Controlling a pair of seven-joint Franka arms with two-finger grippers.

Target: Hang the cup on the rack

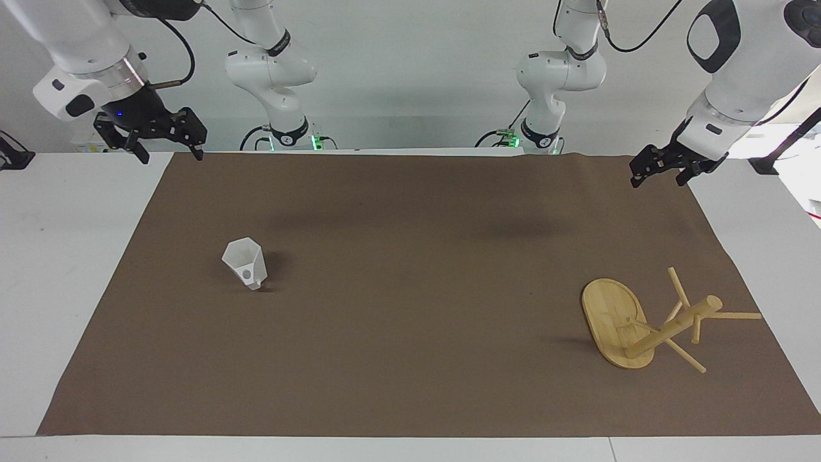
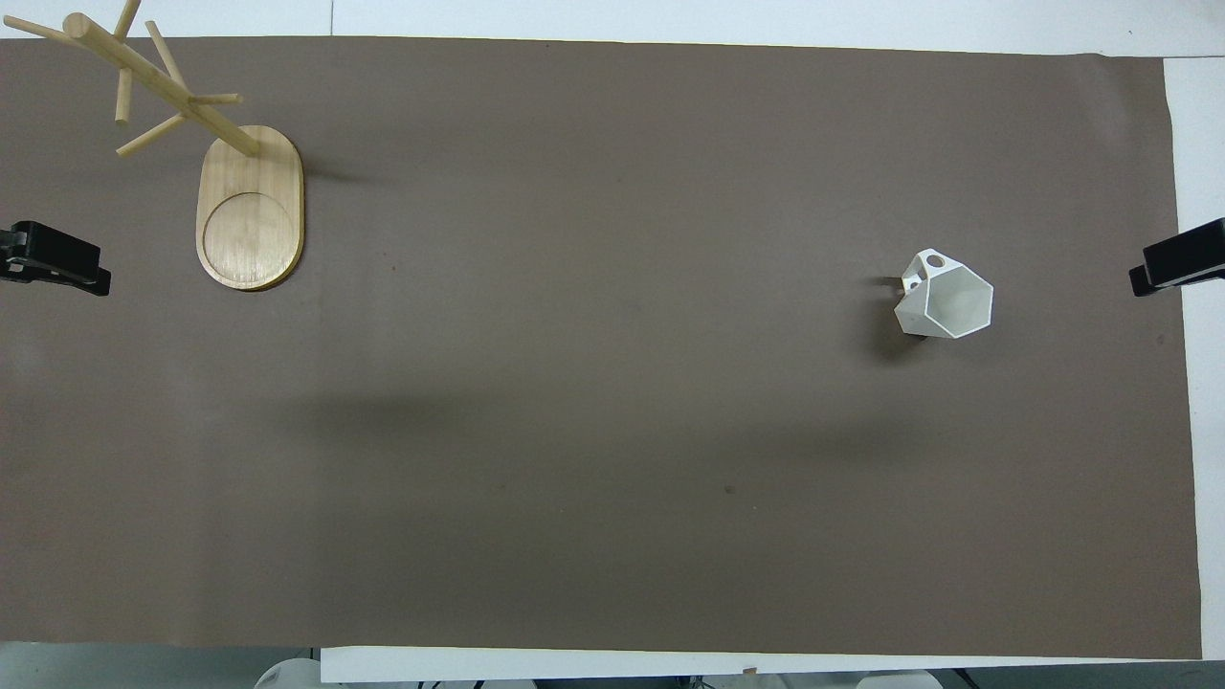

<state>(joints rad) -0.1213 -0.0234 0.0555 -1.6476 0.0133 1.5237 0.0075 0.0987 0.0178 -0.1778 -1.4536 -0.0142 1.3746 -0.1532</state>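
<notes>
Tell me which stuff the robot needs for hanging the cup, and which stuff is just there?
Needed:
- cup, toward the right arm's end
- rack, toward the left arm's end
- right claw and left claw, both waiting

Just there:
- brown mat
- white table

One cup (image 1: 245,262) and one rack (image 1: 648,324) are counted on one brown mat (image 1: 410,385). Two grippers are seen: the left (image 1: 664,168) and the right (image 1: 168,144).
</notes>
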